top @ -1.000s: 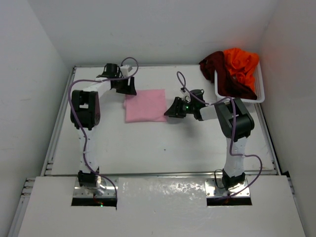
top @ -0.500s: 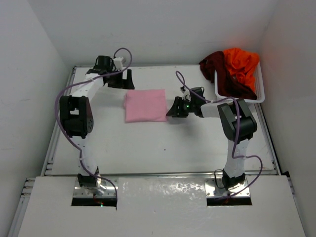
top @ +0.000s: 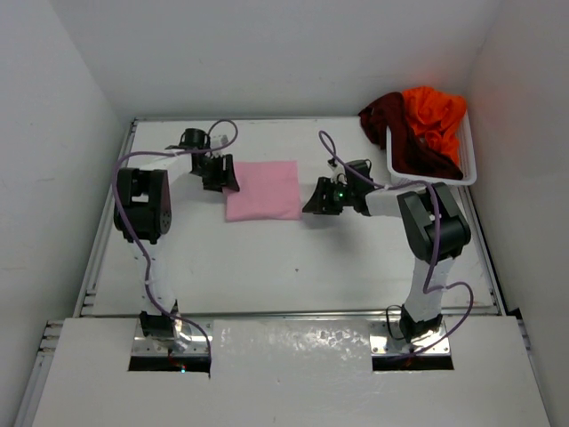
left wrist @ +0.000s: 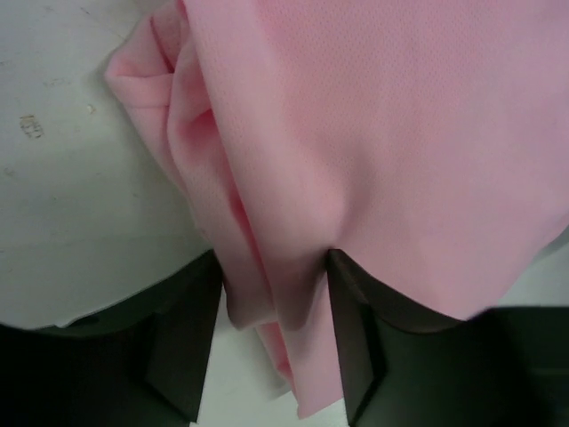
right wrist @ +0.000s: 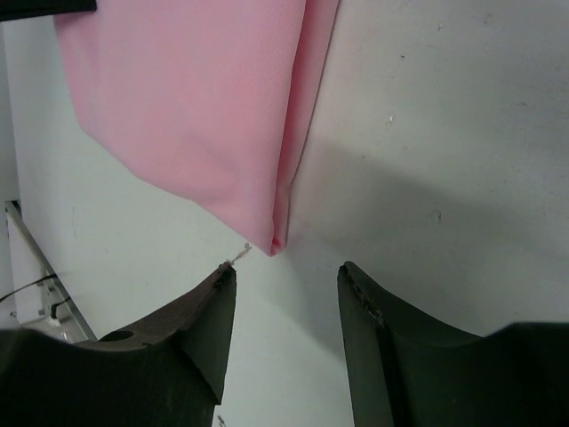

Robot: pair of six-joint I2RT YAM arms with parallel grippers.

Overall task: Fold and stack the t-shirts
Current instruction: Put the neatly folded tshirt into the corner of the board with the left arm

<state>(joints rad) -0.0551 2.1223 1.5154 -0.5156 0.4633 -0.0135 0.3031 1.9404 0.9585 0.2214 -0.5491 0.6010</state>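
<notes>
A light pink soft cloth t-shirt (top: 262, 189), folded into a flat rectangle, lies on the white table (top: 267, 267) between the two arms. The left gripper (top: 220, 172) sits at the shirt's left edge; its wrist view shows the bunched, layered edge running in between the dark fingers (left wrist: 178, 356) and touching both inner faces, but whether it is clamped cannot be told. The right gripper (top: 313, 197) rests low just beside the shirt's right edge, its jaws a moderate gap apart and holding nothing, with a shirt corner just ahead of the tips. At the table's far right, a dark maroon t-shirt (top: 382, 120) and a bright orange t-shirt (top: 434, 111) lie heaped in a white plastic lattice basket (top: 436, 178), the maroon spilling over its left rim.
</notes>
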